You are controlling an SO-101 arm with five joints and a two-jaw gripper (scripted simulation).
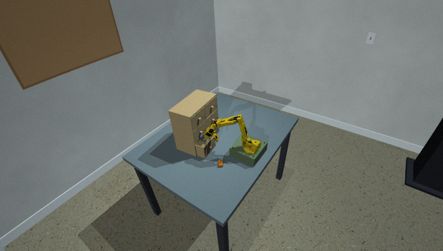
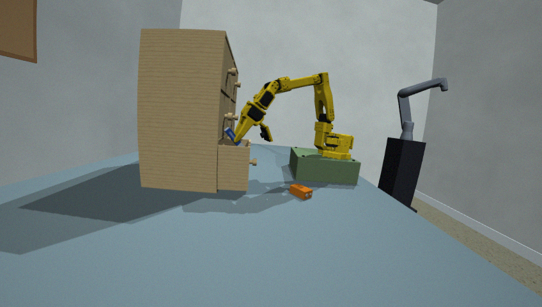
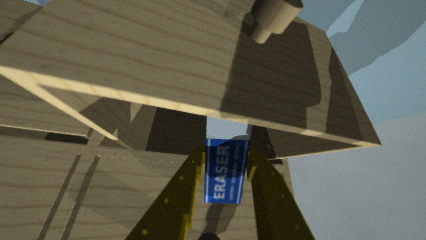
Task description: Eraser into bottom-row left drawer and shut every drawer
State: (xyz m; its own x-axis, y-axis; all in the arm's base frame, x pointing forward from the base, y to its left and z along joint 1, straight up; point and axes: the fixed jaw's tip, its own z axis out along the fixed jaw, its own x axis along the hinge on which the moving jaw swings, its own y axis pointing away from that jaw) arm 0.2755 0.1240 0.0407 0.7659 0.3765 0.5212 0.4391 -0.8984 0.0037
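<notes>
The blue eraser [image 1: 201,136] [image 2: 230,135] [image 3: 226,172] with a white "ERASER" label sits between my yellow fingers. My gripper [image 1: 203,137] [image 2: 236,141] [image 3: 226,151] is shut on it and points down into the pulled-out left drawer of the bottom row [image 1: 203,149] [image 2: 232,167] [image 3: 175,55] of the wooden chest [image 1: 185,124] [image 2: 174,110]. The eraser's lower end reaches the drawer's rim, and in the wrist view its far end is hidden behind the drawer's front panel. The other drawers look shut.
A small orange block [image 1: 220,163] [image 2: 301,191] lies on the table [image 1: 198,189] [image 2: 266,247] between the chest and my green base [image 1: 248,152] [image 2: 323,169]. A black stand with a grey arm [image 2: 401,171] stands beyond the table's right edge.
</notes>
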